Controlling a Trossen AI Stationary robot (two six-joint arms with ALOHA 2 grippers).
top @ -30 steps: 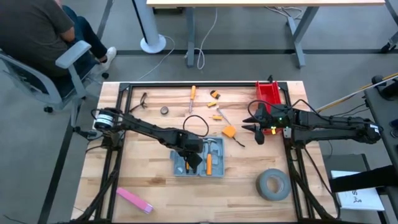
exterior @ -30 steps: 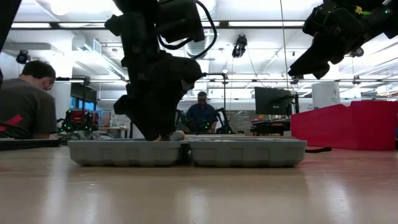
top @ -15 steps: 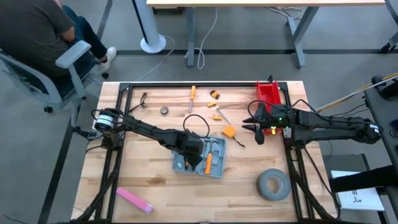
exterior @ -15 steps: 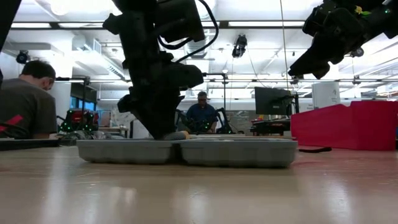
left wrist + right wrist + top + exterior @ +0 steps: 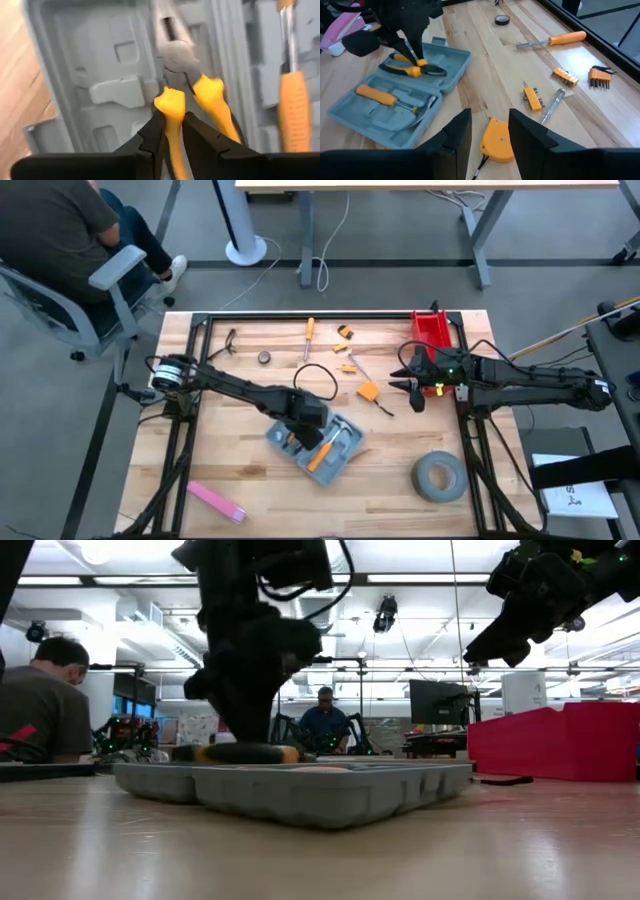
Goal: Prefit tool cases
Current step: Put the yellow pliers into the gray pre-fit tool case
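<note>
**Left gripper clamped on pliers handle above open tool case**

No brand, label or legible writing is visible on any item.

Task item: one blue-grey tool case (image 5: 315, 442), lying open and skewed on the wooden table (image 5: 230, 470), near the table's middle, toward the front edge. Its two halves show moulded recesses. Inside it: one orange-handled hammer; just above it: one pair of pliers (image 5: 187, 75) with orange-yellow handles.

Left gripper (image 5: 172, 132): positioned over the case, fingers closed on one handle of the pliers; the other handle stands free just beside the grip. In the low view this arm holds the pliers just above the case.

Right gripper (image 5: 487, 132): held above the table near the right edge, beside the red bin (image 5: 432, 332), fingers apart with nothing between them. It hangs over one orange tape measure (image 5: 497, 140), not touching it.

Loose items on the table, counted:
- one orange-handled screwdriver (image 5: 555, 40) near the far edge
- one clear-handled driver (image 5: 551, 104)
- three small orange parts: bit holder (image 5: 532, 98), second holder (image 5: 565, 76), hex key set (image 5: 599, 77)
- one small dark ring (image 5: 501, 20)
- one grey tape roll (image 5: 438, 477), front right
- one pink block (image 5: 215, 501), front left

Two persons (image 5: 45, 700) are seen in the room beyond.
</note>
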